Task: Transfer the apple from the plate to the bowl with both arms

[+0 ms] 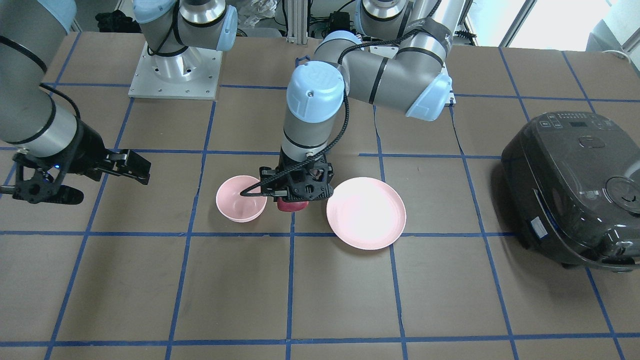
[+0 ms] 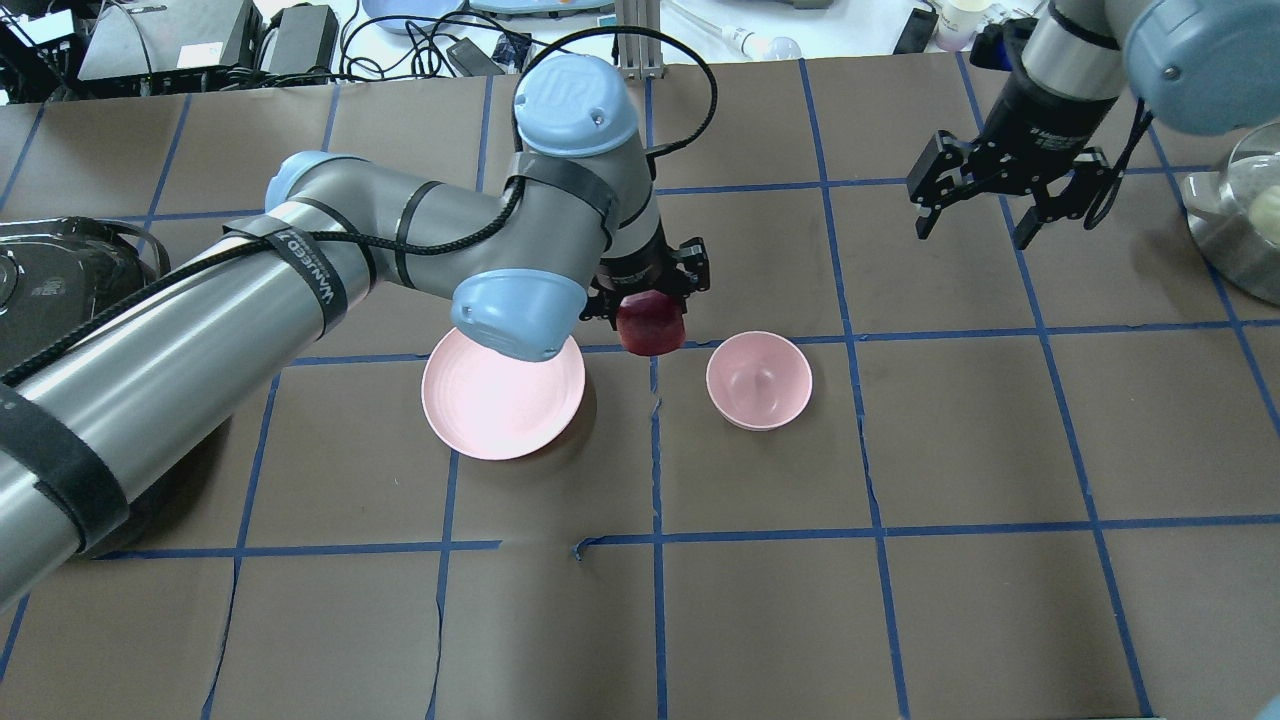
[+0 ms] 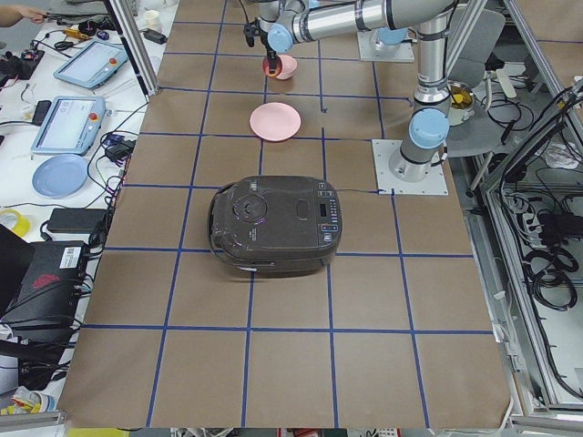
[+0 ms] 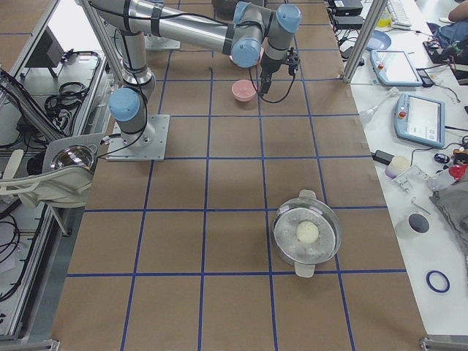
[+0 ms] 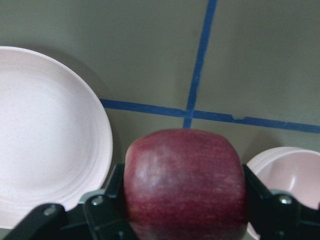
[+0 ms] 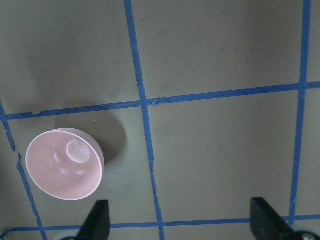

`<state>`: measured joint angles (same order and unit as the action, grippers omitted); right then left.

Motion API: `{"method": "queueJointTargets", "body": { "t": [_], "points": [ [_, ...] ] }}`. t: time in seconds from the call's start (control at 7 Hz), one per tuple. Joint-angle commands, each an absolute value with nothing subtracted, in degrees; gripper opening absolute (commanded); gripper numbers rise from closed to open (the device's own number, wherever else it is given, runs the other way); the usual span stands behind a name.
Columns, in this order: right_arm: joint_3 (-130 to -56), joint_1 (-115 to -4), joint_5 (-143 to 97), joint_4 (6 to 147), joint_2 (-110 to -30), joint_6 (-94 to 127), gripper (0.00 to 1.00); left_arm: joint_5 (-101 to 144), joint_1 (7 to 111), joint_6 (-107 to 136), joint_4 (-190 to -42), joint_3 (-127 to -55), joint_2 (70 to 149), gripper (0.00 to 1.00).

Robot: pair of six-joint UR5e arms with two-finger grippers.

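My left gripper point(image 2: 652, 312) is shut on the dark red apple point(image 2: 651, 324) and holds it in the air between the pink plate point(image 2: 500, 400) and the pink bowl point(image 2: 759, 380). In the left wrist view the apple point(image 5: 185, 182) sits between the black fingers point(image 5: 102, 210), with the plate point(image 5: 45, 135) at left and the bowl point(image 5: 285, 175) at right. In the front view the apple point(image 1: 291, 205) hangs under the gripper, beside the bowl point(image 1: 241, 198) and plate point(image 1: 366, 212). My right gripper point(image 2: 985, 215) is open and empty, high above the table far right of the bowl point(image 6: 65, 163).
A dark rice cooker point(image 1: 575, 187) stands on the left arm's side of the table. A metal pot point(image 2: 1235, 225) with a pale round thing inside sits at the right edge. Blue tape lines grid the brown table top.
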<state>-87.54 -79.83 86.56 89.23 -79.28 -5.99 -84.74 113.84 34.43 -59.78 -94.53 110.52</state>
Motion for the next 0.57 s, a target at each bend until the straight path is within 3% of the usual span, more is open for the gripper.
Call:
{"method": "queueJointTargets", "body": {
  "t": [0.0,0.43],
  "points": [
    [-85.6,-78.8,89.8,88.4,-80.8,-11.4,1.00,-84.8,121.3,43.3,-59.1,-94.1,111.2,0.00],
    [-85.7,-78.0,89.0,88.9,-80.3,-11.8,1.00,-85.4,124.1,46.5,-55.8,-93.0,115.5,0.00]
  ]
}}
